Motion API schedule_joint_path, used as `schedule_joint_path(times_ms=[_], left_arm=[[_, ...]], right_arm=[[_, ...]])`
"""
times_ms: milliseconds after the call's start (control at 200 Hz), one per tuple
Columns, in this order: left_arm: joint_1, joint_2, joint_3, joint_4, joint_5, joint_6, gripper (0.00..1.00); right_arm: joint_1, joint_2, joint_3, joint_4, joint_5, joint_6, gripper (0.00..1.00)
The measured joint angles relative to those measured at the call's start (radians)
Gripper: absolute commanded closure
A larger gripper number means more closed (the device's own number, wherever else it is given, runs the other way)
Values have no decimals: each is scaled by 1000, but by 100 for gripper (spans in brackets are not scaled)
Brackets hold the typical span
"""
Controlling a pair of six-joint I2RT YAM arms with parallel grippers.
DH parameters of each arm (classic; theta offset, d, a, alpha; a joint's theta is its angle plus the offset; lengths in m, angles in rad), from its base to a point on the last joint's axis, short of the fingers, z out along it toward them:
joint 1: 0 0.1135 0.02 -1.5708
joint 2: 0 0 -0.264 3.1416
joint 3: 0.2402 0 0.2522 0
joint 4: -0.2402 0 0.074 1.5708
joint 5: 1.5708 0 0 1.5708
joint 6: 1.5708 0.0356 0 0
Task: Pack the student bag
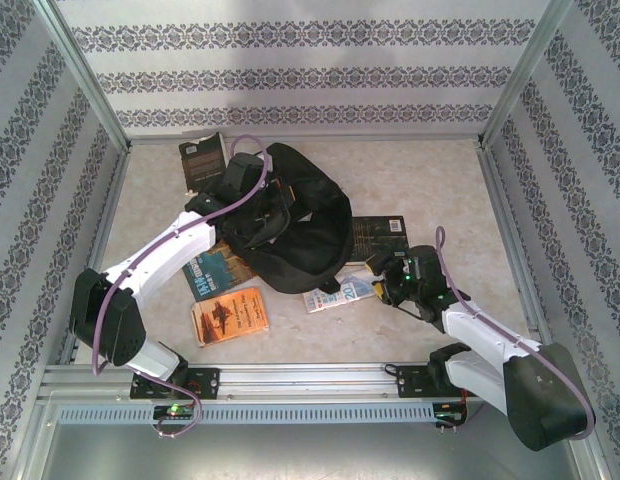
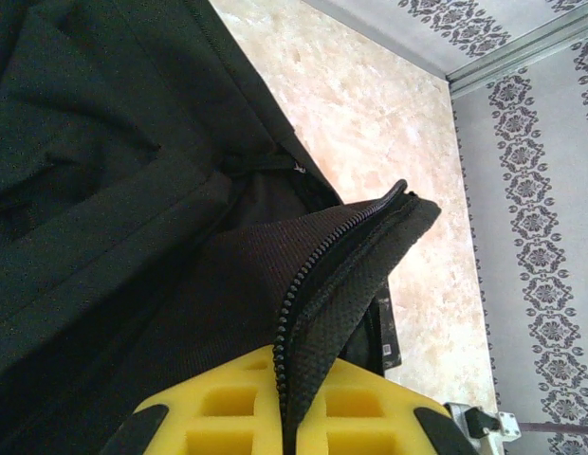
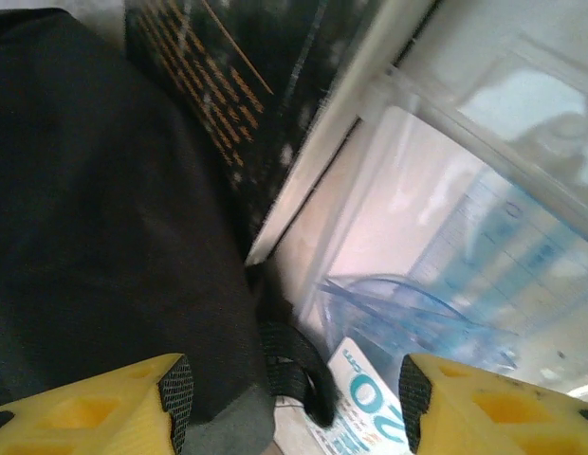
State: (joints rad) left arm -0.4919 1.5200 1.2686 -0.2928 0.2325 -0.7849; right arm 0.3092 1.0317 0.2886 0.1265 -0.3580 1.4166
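Your left claw [image 2: 289, 384]: clamped on the zippered edge of the student bag [image 2: 104, 190], with the flap pinched between its yellow fingers [image 2: 228, 412].
Your right claw [image 3: 289, 408]: jaws stood apart and held nothing.
Student bag: black, slumped on the surface [image 1: 430, 190]; one corner lay just ahead of the right claw's left finger.
Clear plastic packet [image 3: 446, 284]: ahead of the right claw, toward its right finger.
Dark book [image 3: 237, 85]: beyond the right claw, against the bag.
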Motion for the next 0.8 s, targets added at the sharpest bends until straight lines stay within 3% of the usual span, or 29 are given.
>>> schedule_joint_path(times_ms=[210, 540, 799], left_arm=[[0, 10, 2, 0, 0, 0, 100], [0, 18, 10, 0, 1, 0, 100], [0, 25, 13, 0, 3, -1, 100]], right_arm=[[-12, 32, 2, 16, -9, -46, 40], [3, -285, -86, -98, 2, -93, 44], [35, -220, -108, -175, 3, -98, 44]])
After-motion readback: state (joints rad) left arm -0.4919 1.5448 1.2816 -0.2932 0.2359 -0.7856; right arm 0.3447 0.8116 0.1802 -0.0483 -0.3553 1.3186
